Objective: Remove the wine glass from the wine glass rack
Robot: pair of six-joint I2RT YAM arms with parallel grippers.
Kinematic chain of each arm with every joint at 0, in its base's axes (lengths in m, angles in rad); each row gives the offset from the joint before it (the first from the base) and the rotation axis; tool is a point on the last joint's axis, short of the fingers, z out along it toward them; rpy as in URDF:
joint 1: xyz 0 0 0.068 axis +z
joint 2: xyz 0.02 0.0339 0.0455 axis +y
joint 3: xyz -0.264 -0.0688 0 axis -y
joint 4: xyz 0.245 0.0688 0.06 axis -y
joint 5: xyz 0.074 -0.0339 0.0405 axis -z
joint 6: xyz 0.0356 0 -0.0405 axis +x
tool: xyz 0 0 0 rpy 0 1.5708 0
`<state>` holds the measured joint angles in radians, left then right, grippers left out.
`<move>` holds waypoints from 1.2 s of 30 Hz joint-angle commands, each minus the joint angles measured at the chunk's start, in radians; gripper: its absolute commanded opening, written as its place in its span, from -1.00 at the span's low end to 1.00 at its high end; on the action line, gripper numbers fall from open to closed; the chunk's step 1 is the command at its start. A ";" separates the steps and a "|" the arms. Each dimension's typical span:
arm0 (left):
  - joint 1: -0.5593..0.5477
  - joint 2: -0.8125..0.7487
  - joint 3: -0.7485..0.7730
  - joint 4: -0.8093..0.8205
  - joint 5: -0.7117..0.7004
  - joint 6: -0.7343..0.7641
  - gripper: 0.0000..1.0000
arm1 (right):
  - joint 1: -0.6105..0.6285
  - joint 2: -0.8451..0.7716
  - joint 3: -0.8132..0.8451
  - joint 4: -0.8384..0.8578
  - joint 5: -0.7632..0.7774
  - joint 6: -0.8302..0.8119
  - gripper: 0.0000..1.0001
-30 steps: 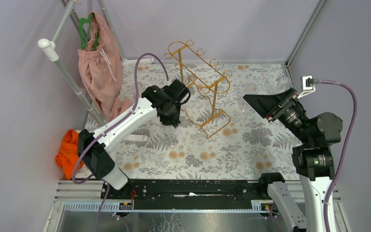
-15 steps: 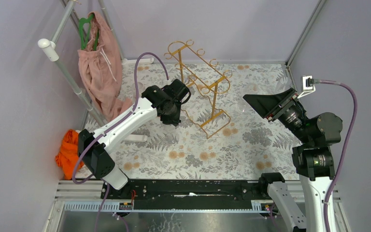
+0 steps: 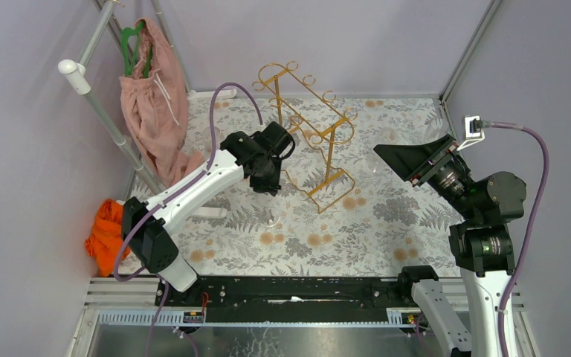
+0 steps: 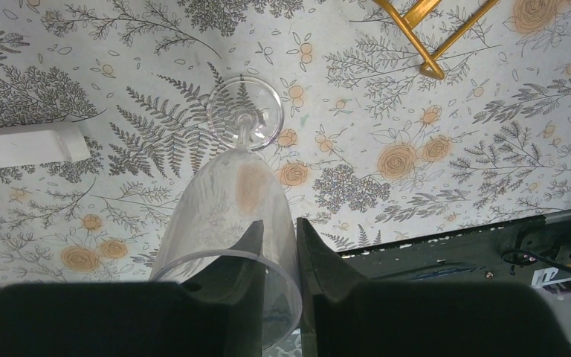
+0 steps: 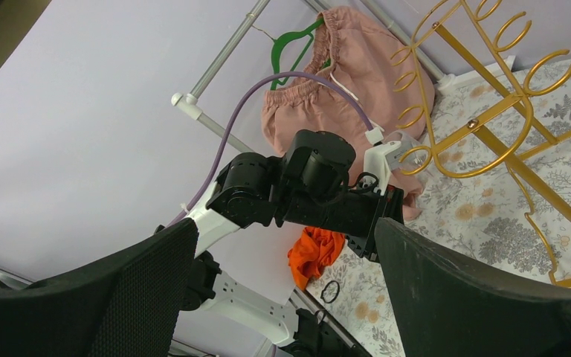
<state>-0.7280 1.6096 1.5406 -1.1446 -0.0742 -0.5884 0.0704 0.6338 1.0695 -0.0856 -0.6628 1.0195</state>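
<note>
- The left gripper (image 4: 279,227) is pinching the rim of the glass (image 4: 230,190), with one finger inside the bowl.
- The glass is hanging foot-down over the table (image 4: 453,149), off the rack (image 3: 316,126) and near its front foot.
- I cannot tell if the glass foot is touching the table.
- From above, the clear glass is hard to make out.
- In the left wrist view, the top edge is cutting off most of the rack.
- The right gripper (image 5: 286,290) is standing spread wide, holding nothing.
</note>
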 commanded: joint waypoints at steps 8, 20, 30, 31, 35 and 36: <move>-0.005 0.007 -0.015 0.057 0.036 0.016 -1.00 | 0.005 0.000 0.017 0.017 0.003 -0.015 0.96; -0.006 -0.005 -0.021 0.055 0.044 0.021 -0.29 | 0.003 0.001 0.003 0.017 0.002 -0.015 0.97; -0.006 -0.032 0.003 0.025 0.001 0.020 -0.04 | 0.005 0.000 -0.006 0.021 0.002 -0.012 0.98; -0.007 -0.035 0.008 0.022 -0.002 0.018 -0.04 | 0.005 0.000 -0.006 0.021 0.002 -0.012 0.98; -0.007 -0.048 0.029 0.008 -0.007 0.016 -0.03 | 0.005 -0.003 -0.012 0.036 -0.001 -0.011 0.99; -0.008 -0.052 0.037 0.005 -0.007 0.015 -0.02 | 0.004 -0.005 -0.014 0.035 0.002 -0.010 0.99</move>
<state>-0.7326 1.5951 1.5391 -1.1221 -0.0532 -0.5739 0.0704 0.6346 1.0592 -0.0845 -0.6628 1.0172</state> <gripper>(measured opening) 0.482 0.992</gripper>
